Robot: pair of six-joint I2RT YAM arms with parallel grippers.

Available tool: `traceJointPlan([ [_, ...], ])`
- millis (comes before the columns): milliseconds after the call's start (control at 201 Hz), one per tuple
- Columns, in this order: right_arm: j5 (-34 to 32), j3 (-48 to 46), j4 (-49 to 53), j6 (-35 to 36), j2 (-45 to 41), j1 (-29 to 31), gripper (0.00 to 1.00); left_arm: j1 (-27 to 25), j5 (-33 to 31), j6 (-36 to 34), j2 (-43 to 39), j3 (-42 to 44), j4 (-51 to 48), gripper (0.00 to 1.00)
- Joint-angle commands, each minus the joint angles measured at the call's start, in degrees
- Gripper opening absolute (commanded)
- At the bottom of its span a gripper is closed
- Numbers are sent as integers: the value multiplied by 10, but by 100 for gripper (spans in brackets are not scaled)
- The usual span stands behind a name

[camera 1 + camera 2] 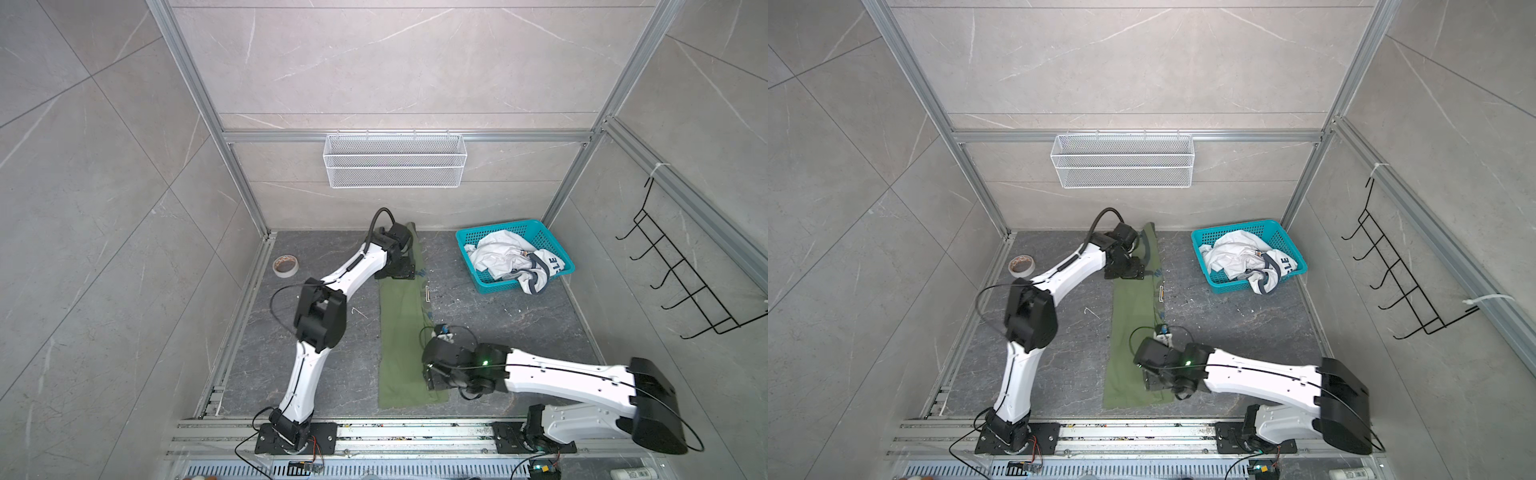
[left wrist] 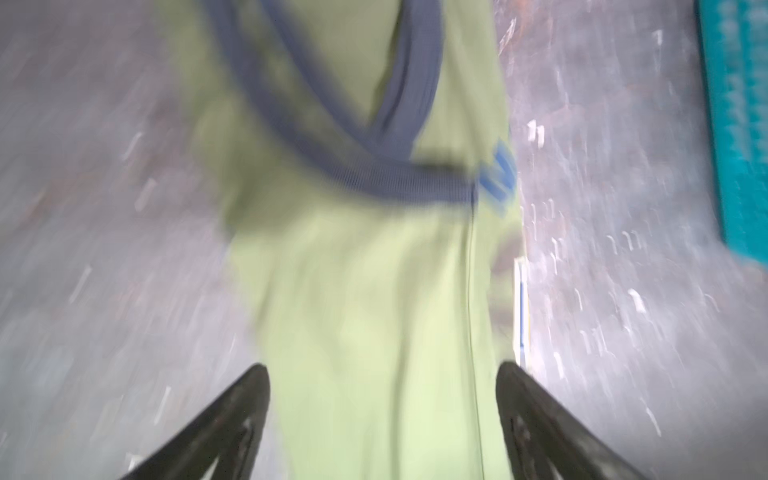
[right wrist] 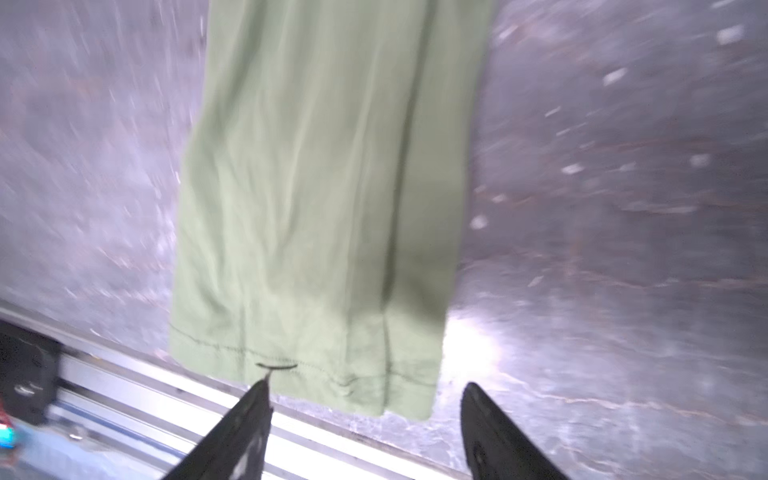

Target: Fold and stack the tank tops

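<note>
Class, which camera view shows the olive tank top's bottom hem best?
The right wrist view: the olive tank top's hem lies close, stitching visible despite blur. In both top views it is small, detail lost. The left wrist view shows only the neckline end.

grey veined wall tiles (image 1: 395, 62), dark floor (image 1: 519, 299), perhaps stone, aluminium frame (image 1: 395, 136), white mesh shelf (image 1: 395, 166), black hook rack (image 1: 690, 286)

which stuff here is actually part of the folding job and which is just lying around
Job: olive green tank top, laid long on the table; white tank top, crumpled in the teal basket.
Lying about: tape roll; wire mesh basket hung at the back.
</note>
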State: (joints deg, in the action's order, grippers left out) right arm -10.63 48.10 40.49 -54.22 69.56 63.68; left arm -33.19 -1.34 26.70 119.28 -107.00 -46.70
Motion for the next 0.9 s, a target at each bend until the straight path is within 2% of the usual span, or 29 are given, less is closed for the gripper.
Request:
traceJointPlan([
  [0, 36, -55, 17, 12, -45, -52, 72, -1, -5, 74, -192, 155, 72, 88],
  [100, 85, -99, -5, 13, -82, -101, 70, -1, 1, 112, -309, 306, 97, 86],
  [194, 151, -147, -53, 12, -103, -140, 67, -4, 33, 147, -402, 431, 105, 84],
  [299, 207, -193, -113, -1, -108, -159, 62, -20, 67, 192, -473, 542, 95, 80],
  [383, 228, -214, -146, -13, -103, -159, 60, -57, 87, 241, -513, 611, 96, 77],
  [627, 270, -242, -200, -32, -74, -159, 52, -178, 105, 400, -574, 727, 139, 69],
  [891, 291, -272, -215, -55, -79, -158, 47, -258, 128, 451, -545, 750, 170, 66],
])
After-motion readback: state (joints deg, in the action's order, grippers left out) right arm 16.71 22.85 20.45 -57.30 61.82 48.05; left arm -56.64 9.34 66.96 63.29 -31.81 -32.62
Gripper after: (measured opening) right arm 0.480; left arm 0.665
